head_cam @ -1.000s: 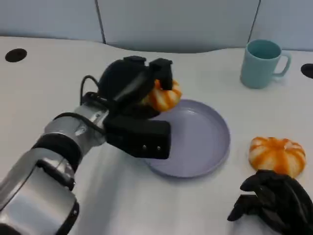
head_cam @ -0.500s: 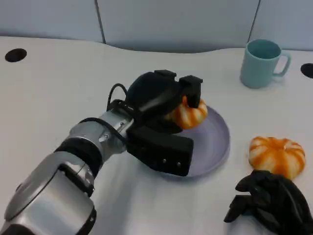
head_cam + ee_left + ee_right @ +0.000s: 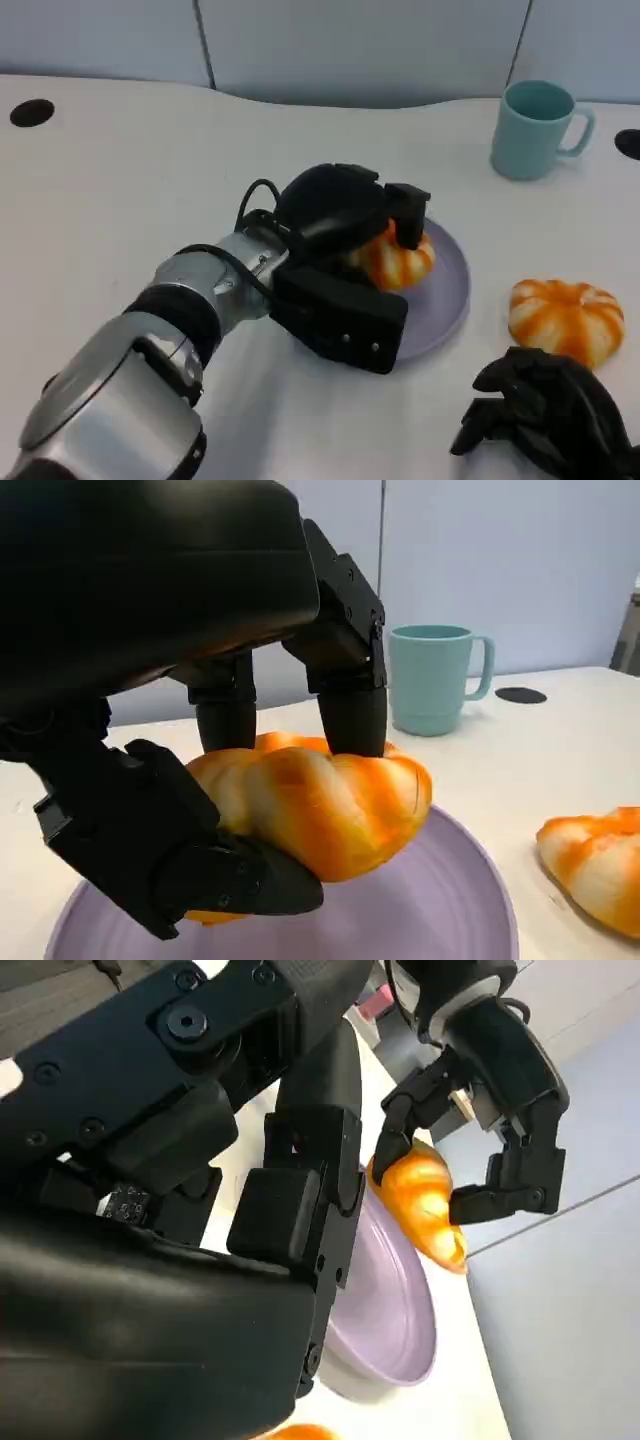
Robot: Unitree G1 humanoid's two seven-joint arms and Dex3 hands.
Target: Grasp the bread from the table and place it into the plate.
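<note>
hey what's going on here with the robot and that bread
The robot's left hand is holding an orange-striped bread above the purple plate, not yet let go. A second bread lies on the table beside the plate, close to the right hand, which holds nothing. A teal mug stands farther back.

Orange-striped bread (image 3: 397,257) held above the lilac plate (image 3: 447,290).

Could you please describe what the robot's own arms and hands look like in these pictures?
The left arm is a silver, rounded forearm ringed by a black band, with thin black cables looping at the wrist. The left hand is matte black: a rounded shell, blocky fingers and a boxy thumb base with small screws. The right hand is glossy black.
</note>
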